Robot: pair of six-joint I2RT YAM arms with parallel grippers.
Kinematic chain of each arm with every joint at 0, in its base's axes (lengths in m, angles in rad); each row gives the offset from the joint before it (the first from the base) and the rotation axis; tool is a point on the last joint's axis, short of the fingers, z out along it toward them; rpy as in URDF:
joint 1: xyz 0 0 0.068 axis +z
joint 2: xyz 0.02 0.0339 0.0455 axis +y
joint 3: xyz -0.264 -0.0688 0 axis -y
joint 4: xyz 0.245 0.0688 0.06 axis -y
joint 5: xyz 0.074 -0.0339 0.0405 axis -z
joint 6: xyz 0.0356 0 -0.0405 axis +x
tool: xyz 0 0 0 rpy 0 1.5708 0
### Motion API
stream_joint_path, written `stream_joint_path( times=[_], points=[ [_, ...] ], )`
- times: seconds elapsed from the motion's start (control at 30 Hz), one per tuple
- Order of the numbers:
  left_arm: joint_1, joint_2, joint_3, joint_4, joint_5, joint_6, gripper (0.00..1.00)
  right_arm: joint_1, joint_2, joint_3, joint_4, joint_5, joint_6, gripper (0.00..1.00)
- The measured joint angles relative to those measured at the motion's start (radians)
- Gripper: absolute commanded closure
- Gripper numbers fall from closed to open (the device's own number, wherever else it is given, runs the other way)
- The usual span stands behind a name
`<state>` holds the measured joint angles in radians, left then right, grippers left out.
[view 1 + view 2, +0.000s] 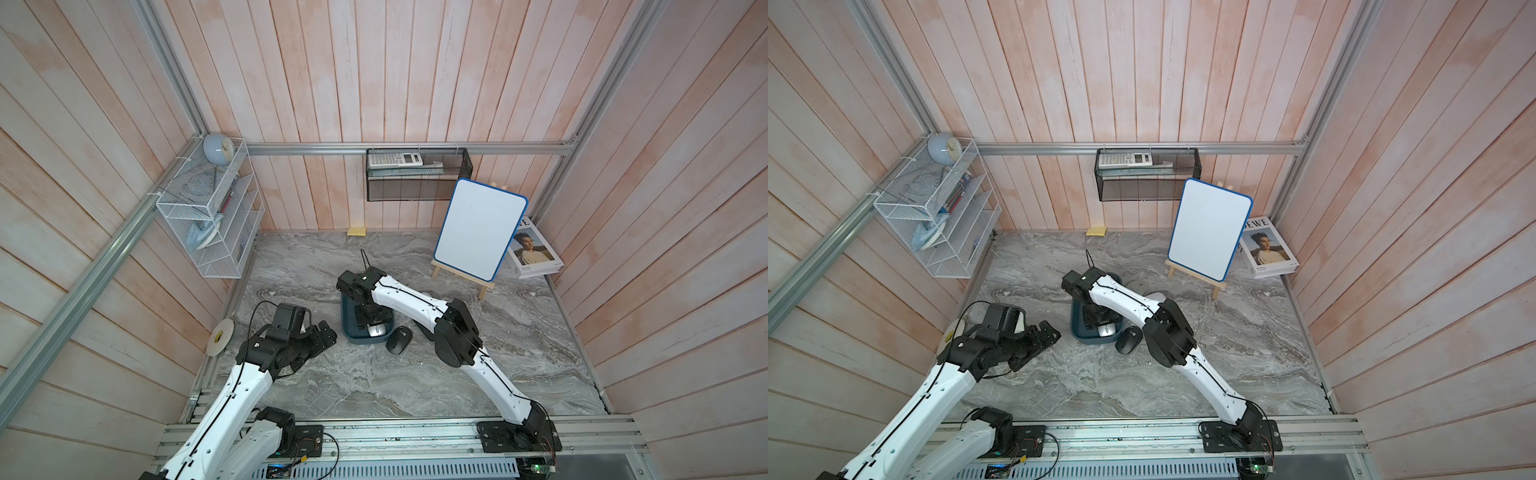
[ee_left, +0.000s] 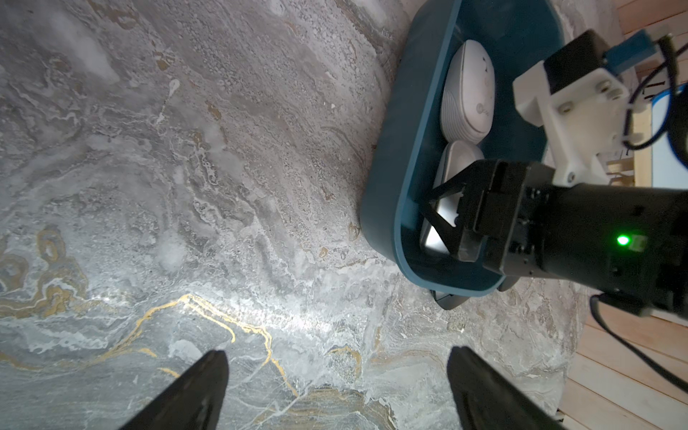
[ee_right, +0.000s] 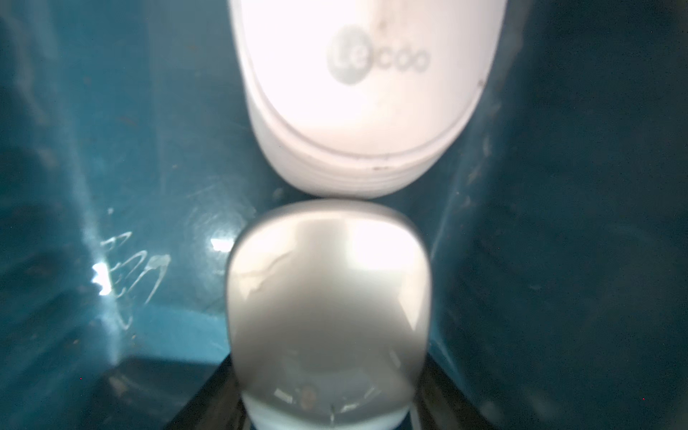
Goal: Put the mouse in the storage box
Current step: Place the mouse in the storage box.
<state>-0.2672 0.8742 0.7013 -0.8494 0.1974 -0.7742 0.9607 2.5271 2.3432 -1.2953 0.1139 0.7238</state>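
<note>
Silver mouse [image 2: 452, 167], being released by right gripper [image 2: 443, 223] low inside storage box [image 2: 383, 178], just beside white mouse [image 2: 469, 89]; left gripper [image 2: 337, 357] spread, well clear; hazard: lifting before jaws part likely drags mouse out.

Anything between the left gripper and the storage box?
No. In the left wrist view only bare marble tabletop lies between the open left gripper and the storage box; both top views show the same bare gap.
</note>
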Motion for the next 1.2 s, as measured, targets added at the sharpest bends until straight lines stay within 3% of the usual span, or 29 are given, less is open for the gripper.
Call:
stream_joint_path(
  times=[0.17,0.47,0.7,1.0,1.2],
  points=[
    [0.0,0.0,0.0,0.0,0.0,0.0,0.02,-0.009,0.015,-0.01,0.015,-0.002,0.017,0.35],
    [0.0,0.0,0.0,0.0,0.0,0.0,0.02,-0.012,0.015,-0.011,0.037,-0.011,0.032,0.21],
    [0.0,0.0,0.0,0.0,0.0,0.0,0.02,-0.012,0.014,-0.001,0.042,-0.007,0.03,0.18],
    [0.0,0.0,0.0,0.0,0.0,0.0,0.02,-0.008,0.002,0.202,-0.037,0.042,0.002,0.18],
    [0.0,0.0,0.0,0.0,0.0,0.0,0.02,-0.006,-0.098,0.251,-0.071,0.077,-0.058,0.17]
  ],
)
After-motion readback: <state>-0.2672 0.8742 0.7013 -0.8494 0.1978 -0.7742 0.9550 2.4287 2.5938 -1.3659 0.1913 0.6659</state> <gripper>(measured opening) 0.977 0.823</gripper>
